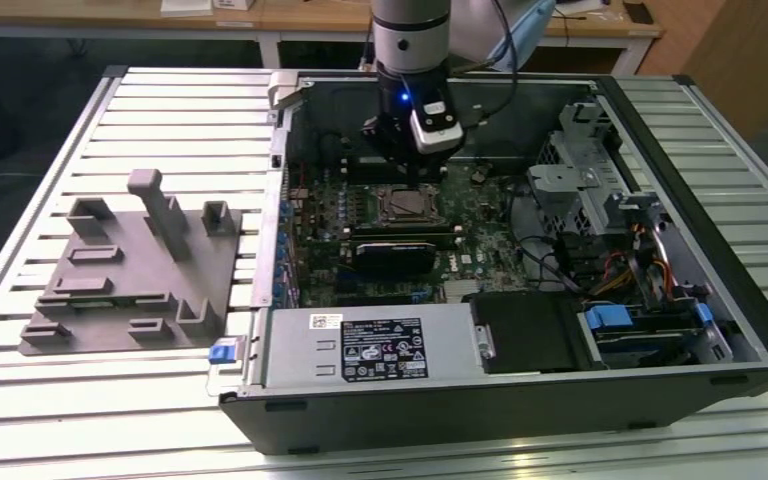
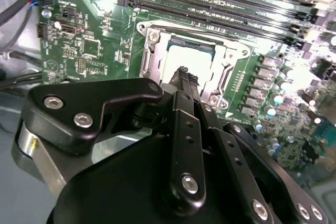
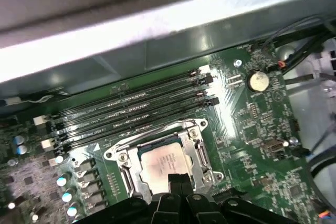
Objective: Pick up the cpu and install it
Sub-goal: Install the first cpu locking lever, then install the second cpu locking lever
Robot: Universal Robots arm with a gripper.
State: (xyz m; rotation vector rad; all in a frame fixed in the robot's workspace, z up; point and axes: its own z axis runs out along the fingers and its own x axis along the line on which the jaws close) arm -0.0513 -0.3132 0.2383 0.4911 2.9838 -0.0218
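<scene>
The cpu [image 3: 157,163], a pale silver square, lies flat inside the metal socket frame [image 3: 122,157] on the green motherboard [image 3: 252,124]. In the second wrist view the cpu [image 2: 191,56] shows bright within the socket frame [image 2: 149,59]. My gripper [image 3: 178,179] hangs just above the cpu's near edge, its two black fingers pressed together with nothing visible between them. The same fingertips [image 2: 182,73] meet over the chip. In the exterior view the gripper [image 1: 415,178] hovers inside the open computer case, right over the socket frame [image 1: 407,205].
The case walls [image 1: 277,200] surround the board. Memory slots [image 3: 131,111] run beside the socket, and a black card [image 1: 398,255] lies nearby. Drive cages and cables [image 1: 598,220] fill the exterior view's right. A grey plastic tray [image 1: 131,270] with upright blocks sits on the slatted table.
</scene>
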